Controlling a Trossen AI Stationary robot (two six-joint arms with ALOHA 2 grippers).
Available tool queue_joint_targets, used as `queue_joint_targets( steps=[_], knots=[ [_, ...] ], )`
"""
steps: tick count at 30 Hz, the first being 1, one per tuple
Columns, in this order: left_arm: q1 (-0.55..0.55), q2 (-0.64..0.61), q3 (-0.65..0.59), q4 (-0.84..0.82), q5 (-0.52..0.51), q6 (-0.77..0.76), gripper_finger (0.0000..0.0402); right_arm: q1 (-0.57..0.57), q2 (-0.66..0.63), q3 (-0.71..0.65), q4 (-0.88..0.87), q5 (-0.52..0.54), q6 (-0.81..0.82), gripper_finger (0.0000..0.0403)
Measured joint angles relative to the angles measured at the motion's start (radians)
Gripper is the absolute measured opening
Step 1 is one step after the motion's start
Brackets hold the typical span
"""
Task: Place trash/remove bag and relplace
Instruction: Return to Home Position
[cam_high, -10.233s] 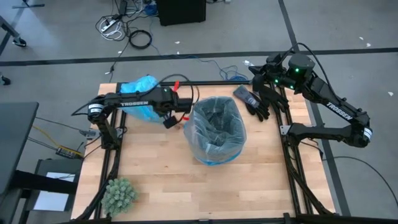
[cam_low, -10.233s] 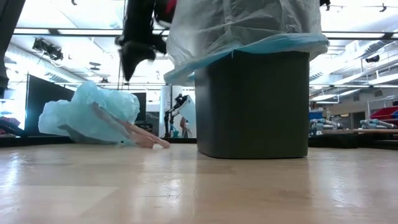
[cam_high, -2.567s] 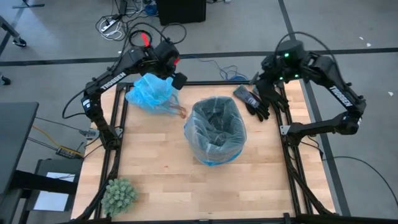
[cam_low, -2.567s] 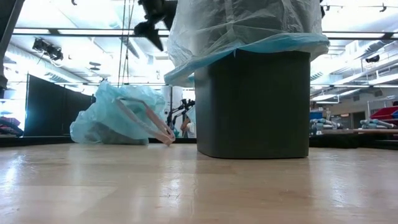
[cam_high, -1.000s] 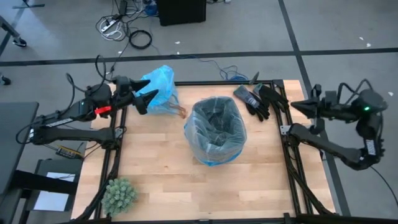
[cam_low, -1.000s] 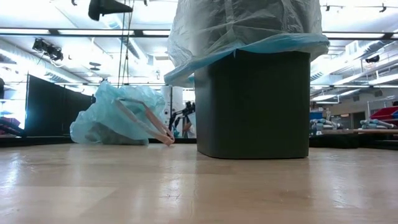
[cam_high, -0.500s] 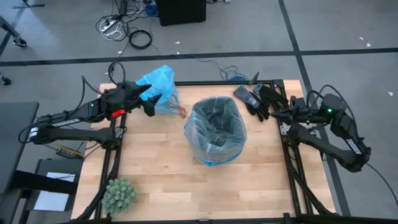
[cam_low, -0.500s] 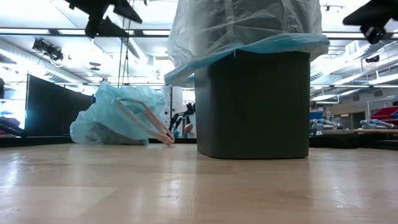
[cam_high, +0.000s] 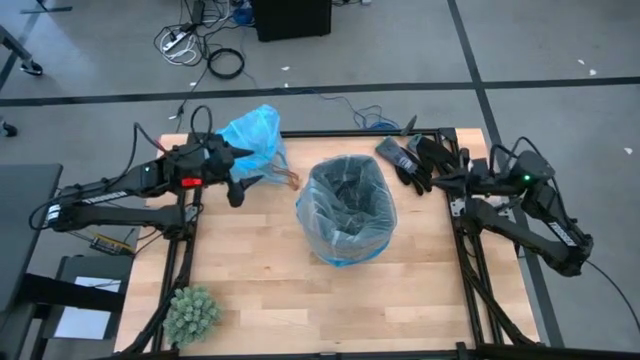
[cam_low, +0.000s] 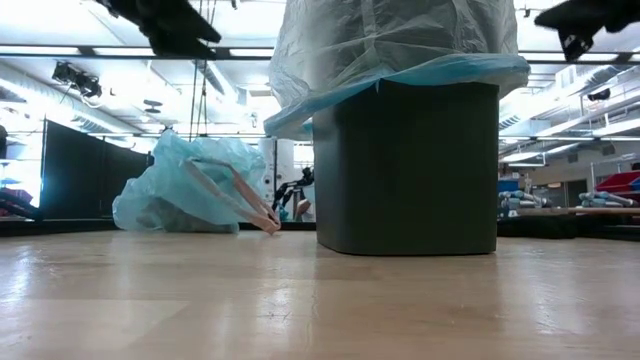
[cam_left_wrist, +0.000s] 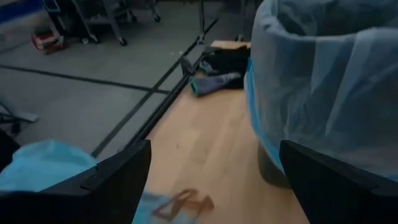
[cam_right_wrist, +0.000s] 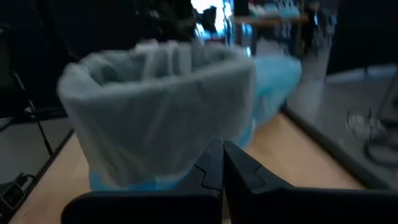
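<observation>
At table centre, lined bin, blue bag near wide left jaws (gloves near closed right jaws)

Wooden table, bin, blue bag, gloves, plant

The high camera looks down at a slant from well above on the whole table. The low camera sits at the table's near edge at board height and faces the far side, with the bin close ahead and the blue bag farther off on the left. The left wrist camera looks rightward from beside that bag, the right wrist camera looks leftward from the right edge, and all four views share the bin.
</observation>
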Motion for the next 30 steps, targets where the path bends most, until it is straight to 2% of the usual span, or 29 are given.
queue_joint_targets(
  steps=[6,10,14,19,24,30],
  knots=[
    [0.000,-0.041,0.000,-0.107,-0.001,-0.010,0.0367,0.000,-0.001,-0.001,0.057,-0.022,-0.014,0.0000],
    [0.001,-0.094,-0.041,-0.100,-0.008,-0.017,0.0367,0.000,-0.001,-0.071,0.123,-0.030,-0.038,0.0000],
    [0.001,-0.209,-0.195,0.010,-0.042,-0.065,0.0367,0.002,0.000,-0.215,0.366,-0.059,0.065,0.0000],
    [0.001,-0.363,-0.413,0.266,-0.016,-0.090,0.0367,0.020,-0.001,-0.355,0.626,-0.088,0.111,0.0000],
    [0.000,-0.439,-0.519,0.299,-0.003,-0.109,0.0367,0.041,0.000,-0.438,0.617,-0.117,0.081,0.0000],
    [0.000,-0.448,-0.542,0.298,0.003,-0.113,0.0367,0.085,0.000,-0.464,0.631,-0.075,0.072,0.0000]
  ],
)
